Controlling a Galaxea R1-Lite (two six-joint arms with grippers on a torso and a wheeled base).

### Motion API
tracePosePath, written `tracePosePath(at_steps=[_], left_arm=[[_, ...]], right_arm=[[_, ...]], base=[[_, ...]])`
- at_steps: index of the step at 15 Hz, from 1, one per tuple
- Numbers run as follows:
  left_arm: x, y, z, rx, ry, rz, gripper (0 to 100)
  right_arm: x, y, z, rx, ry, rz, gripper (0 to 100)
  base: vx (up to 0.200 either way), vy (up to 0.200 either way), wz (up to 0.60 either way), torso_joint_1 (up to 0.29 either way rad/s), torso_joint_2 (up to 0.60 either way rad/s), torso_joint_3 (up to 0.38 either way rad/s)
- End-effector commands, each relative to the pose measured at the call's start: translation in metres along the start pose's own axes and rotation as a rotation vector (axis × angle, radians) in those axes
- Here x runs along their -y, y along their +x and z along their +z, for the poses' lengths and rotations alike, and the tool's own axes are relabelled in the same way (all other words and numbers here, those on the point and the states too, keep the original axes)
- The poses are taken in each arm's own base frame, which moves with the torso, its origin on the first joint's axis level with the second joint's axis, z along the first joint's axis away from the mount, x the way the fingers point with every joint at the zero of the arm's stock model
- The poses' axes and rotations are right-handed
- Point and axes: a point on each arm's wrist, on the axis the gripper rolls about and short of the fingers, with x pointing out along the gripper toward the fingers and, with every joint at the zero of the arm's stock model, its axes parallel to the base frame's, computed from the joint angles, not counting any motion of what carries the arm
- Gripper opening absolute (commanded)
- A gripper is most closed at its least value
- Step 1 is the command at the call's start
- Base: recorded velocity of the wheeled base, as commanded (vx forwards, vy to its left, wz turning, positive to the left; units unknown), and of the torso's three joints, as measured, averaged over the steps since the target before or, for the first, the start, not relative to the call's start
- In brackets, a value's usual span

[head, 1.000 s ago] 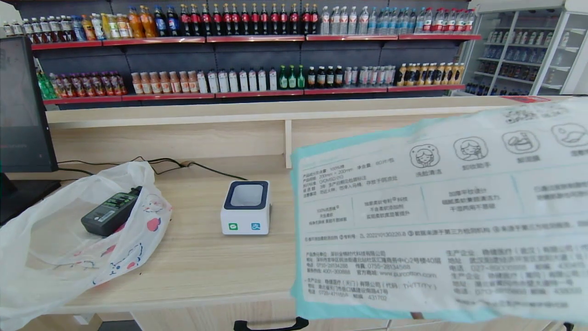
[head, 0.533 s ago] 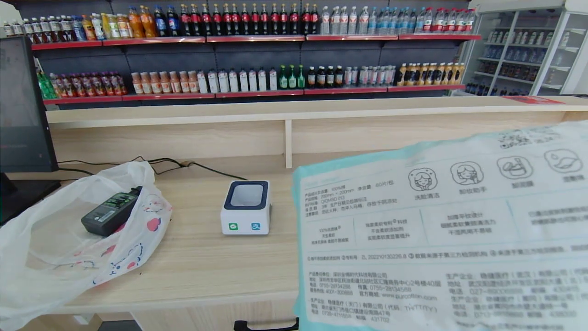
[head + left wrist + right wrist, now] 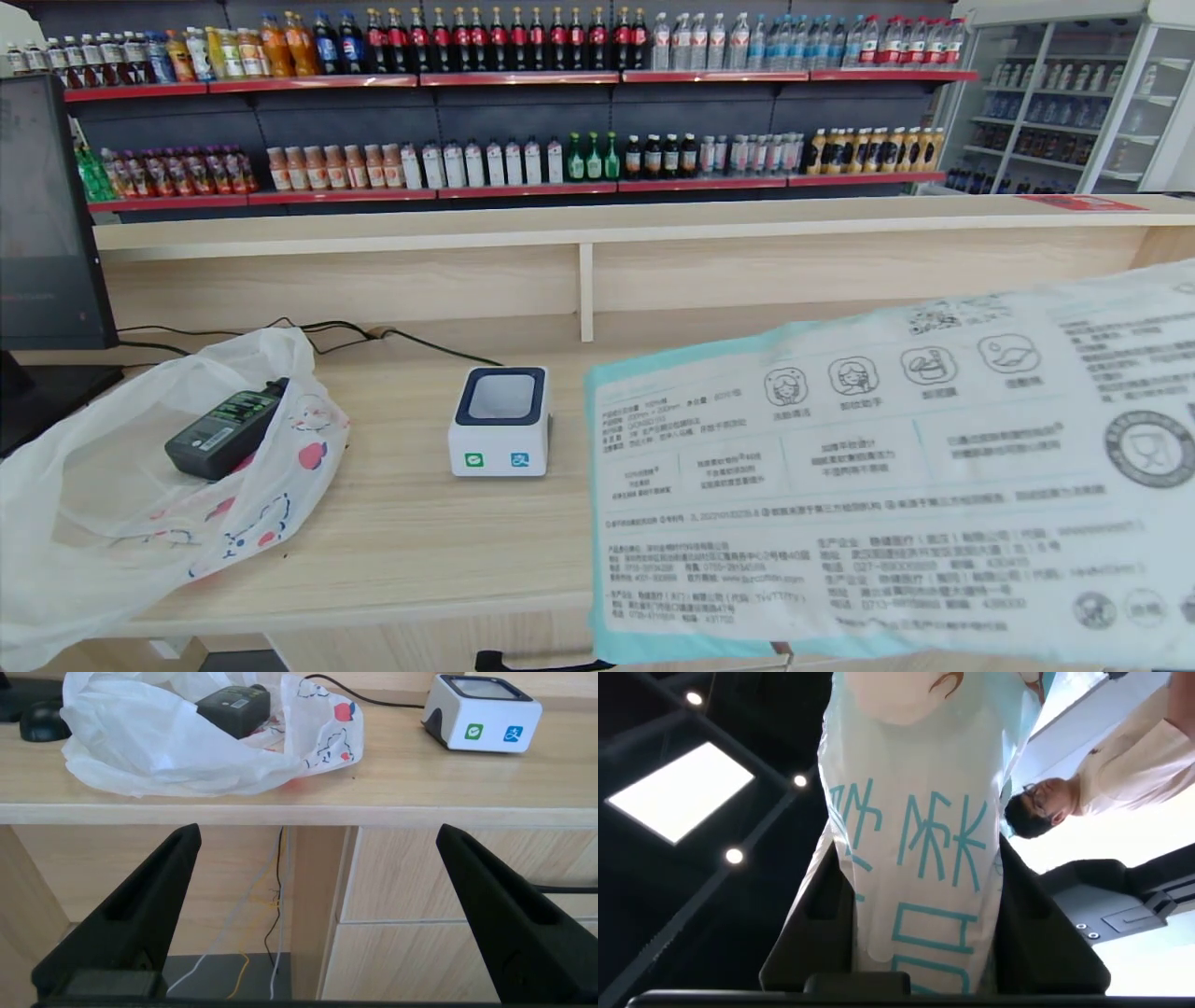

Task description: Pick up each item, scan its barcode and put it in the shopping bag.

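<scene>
Two black fingers (image 3: 808, 943) of the right gripper (image 3: 920, 924) clamped a white-and-teal soft pack (image 3: 915, 831) from either side, with the wrist turned up toward the ceiling lights. The pack hung in the air close to the head camera, printed back facing it, right of the scanner (image 3: 501, 422) on the counter (image 3: 401, 541). The left gripper (image 3: 313, 915) sat low, below the counter's front edge, jaws spread wide and holding nothing. Up on the counter's left lay the shopping bag (image 3: 93, 485), with a dark handset (image 3: 224, 431) inside.
</scene>
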Motion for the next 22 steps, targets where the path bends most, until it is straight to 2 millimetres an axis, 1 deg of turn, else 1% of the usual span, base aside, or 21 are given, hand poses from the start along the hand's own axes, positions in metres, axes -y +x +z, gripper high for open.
tracePosePath(at_steps=[1,2,3,4,8,10,11,15,22], left_arm=[[0.000,0.000,0.000,0.000,0.000,0.000,100],[0.000,0.000,0.000,0.002,0.000,0.000,100],[0.000,0.000,0.000,0.002,0.000,0.000,100],[0.000,0.000,0.000,0.002,0.000,0.000,100],[0.000,0.000,0.000,0.002,0.000,0.000,100],[0.000,0.000,0.000,0.002,0.000,0.000,100],[0.000,0.000,0.000,0.002,0.000,0.000,100],[0.000,0.000,0.000,0.002,0.000,0.000,100],[0.000,0.000,0.000,0.000,0.000,-0.001,100]], right_arm=[[-0.008,0.011,0.027,0.041,0.074,-0.017,0],[-0.009,0.015,0.037,0.057,0.097,-0.024,0],[-0.010,0.017,0.043,0.060,0.106,-0.028,0],[-0.010,0.019,0.044,0.054,0.103,-0.032,0],[0.000,0.041,0.058,0.031,0.085,-0.097,0],[-0.002,0.049,0.072,0.059,0.103,-0.090,0],[-0.003,0.051,0.076,0.061,0.109,-0.094,0],[-0.005,0.054,0.076,0.055,0.109,-0.096,0],[-0.005,0.054,0.077,0.053,0.104,-0.093,0]], base=[[0.000,0.000,0.00,0.000,0.00,0.000],[0.000,0.000,0.00,0.000,0.00,0.000],[0.000,0.000,0.00,0.000,0.00,0.000],[0.000,0.000,0.00,0.000,0.00,0.000],[0.000,0.000,0.00,0.000,0.00,0.000],[0.000,0.000,0.00,0.000,0.00,0.000],[0.000,0.000,0.00,0.000,0.00,0.000],[0.000,0.000,0.00,0.000,0.00,0.000],[0.000,0.000,0.00,0.000,0.00,0.000]])
